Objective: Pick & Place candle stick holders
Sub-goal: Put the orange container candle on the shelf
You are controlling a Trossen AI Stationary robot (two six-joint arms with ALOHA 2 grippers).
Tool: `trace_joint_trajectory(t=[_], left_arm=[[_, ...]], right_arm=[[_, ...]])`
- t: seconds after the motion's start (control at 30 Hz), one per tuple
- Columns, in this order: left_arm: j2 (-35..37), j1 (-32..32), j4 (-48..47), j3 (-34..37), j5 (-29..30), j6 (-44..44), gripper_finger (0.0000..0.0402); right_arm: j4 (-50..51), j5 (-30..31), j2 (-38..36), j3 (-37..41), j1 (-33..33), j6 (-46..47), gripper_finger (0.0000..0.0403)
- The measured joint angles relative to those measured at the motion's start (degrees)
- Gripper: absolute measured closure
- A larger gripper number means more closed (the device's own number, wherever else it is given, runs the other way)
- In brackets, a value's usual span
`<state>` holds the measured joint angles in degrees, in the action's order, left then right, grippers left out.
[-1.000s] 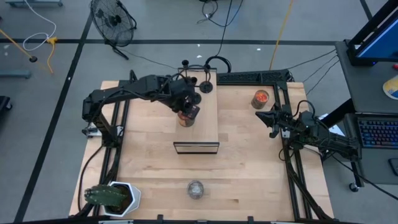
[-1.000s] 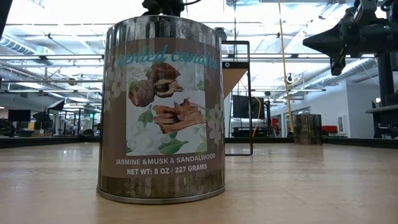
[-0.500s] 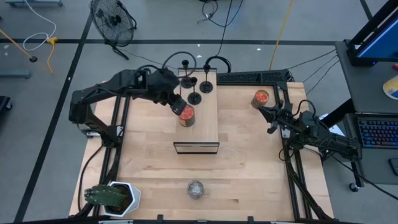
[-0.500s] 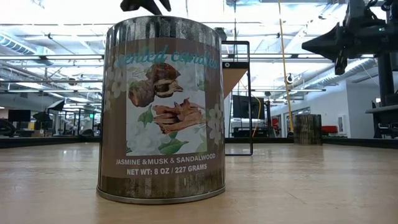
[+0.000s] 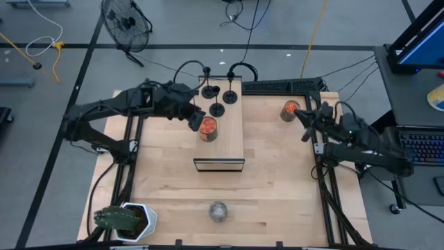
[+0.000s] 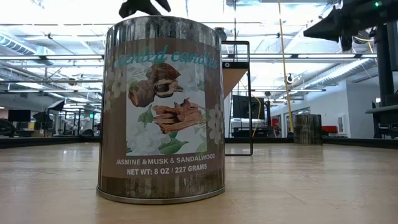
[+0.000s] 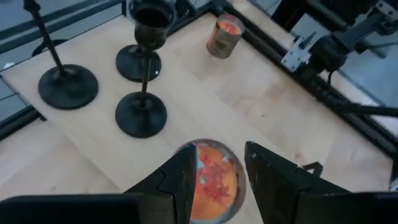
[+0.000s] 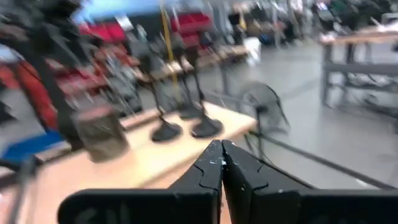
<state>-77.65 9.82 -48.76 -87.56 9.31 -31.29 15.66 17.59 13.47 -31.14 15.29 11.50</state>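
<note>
Three black candle stick holders (image 5: 217, 107), (image 5: 207, 90), (image 5: 230, 96) stand on their disc bases at the far end of a raised wooden platform (image 5: 229, 142). They also show in the left wrist view (image 7: 142, 115), (image 7: 68, 84), (image 7: 140, 59). A brownish jar with an orange top (image 5: 207, 127) stands on the platform near them. My left gripper (image 5: 192, 118) is open and hovers just left of this jar, which shows between the fingers (image 7: 211, 183). My right gripper (image 5: 305, 125) is shut and empty beside a second jar (image 5: 290, 110) at the far right.
A silvery-grey round object (image 5: 218, 210) sits near the table's front edge; a labelled tin (image 6: 161, 109) fills the low view. A potted plant (image 5: 125, 221) stands at the near left corner. A black frame (image 5: 218, 164) closes the platform's near end.
My left gripper has risen and still hovers beside the orange-topped jar; the jar stays standing on the platform. My right gripper has risen and gone a little toward the far edge, closer to the second jar.
</note>
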Motion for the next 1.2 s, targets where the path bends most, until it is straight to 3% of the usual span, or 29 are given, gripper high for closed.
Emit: trace_joint_trajectory(t=[0.37, 0.6, 0.83, 1.03, 1.2], left_arm=[[15.54, 0.00, 21.77, 23.78, 1.85, 4.08, 0.0259], [26.34, 0.00, 30.16, 35.96, -1.83, 6.81, 0.0259], [35.34, -0.04, 34.07, 44.76, -3.35, 6.55, 0.0259], [40.84, -0.74, 36.14, 49.61, -3.42, 5.81, 0.0259], [44.04, -0.91, 37.94, 53.11, -3.20, 5.33, 0.0259]], right_arm=[[20.76, 7.48, 22.31, -21.61, 0.74, 4.27, 0.0403], [33.09, 7.64, 35.37, -32.77, 7.29, 12.02, 0.0403], [38.71, -1.67, 46.24, -38.44, 18.36, 12.35, 0.0403], [39.49, -2.99, 51.58, -38.66, 26.68, 11.01, 0.0403], [41.48, -9.50, 55.30, -38.66, 33.22, 14.93, 0.0403]])
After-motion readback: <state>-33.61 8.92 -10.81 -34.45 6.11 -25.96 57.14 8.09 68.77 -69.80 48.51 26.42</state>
